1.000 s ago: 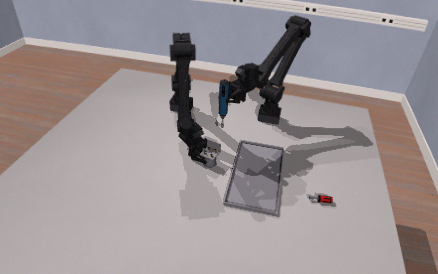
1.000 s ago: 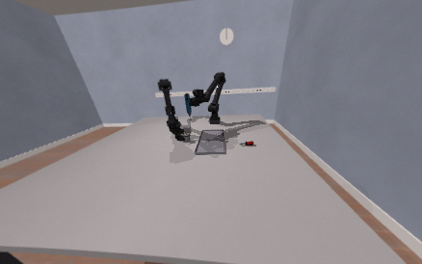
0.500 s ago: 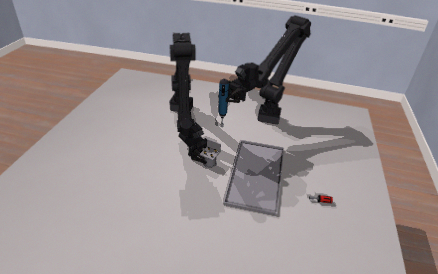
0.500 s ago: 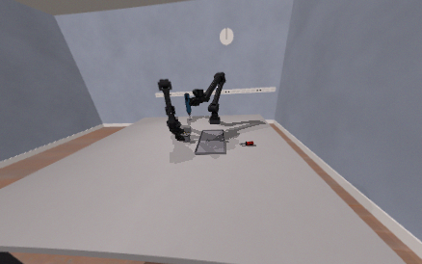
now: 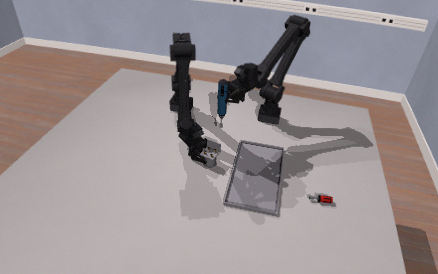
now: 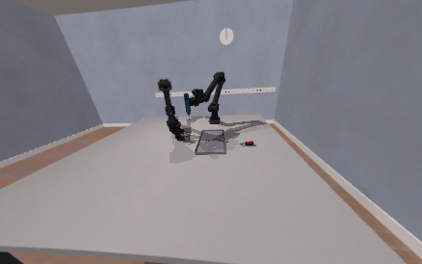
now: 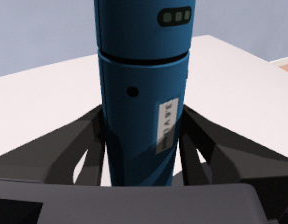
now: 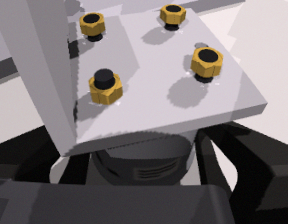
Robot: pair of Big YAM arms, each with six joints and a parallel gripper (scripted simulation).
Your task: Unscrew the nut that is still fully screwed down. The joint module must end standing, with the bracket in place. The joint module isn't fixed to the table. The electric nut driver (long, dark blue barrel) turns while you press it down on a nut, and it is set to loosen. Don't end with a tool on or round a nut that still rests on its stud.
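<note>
The joint module (image 5: 208,160) (image 6: 185,137) stands on the table, its grey bracket plate (image 8: 155,75) on top. My right gripper (image 5: 198,152) (image 8: 143,113) is shut on the module's dark body (image 8: 140,162). In the right wrist view, one yellow nut (image 8: 105,89) sits low with its stud poking out above it. Three other nuts (image 8: 93,23) (image 8: 173,14) (image 8: 207,60) sit raised on their studs. My left gripper (image 5: 231,92) (image 7: 142,113) is shut on the dark blue nut driver (image 5: 222,100) (image 6: 187,103) (image 7: 142,90). It holds the driver upright, tip down, in the air behind and above the module.
A flat grey-framed tray (image 5: 232,172) lies right of the module. A small red and black tool (image 5: 323,199) (image 6: 250,144) lies on the table further right. The arms' bases stand at the back of the table.
</note>
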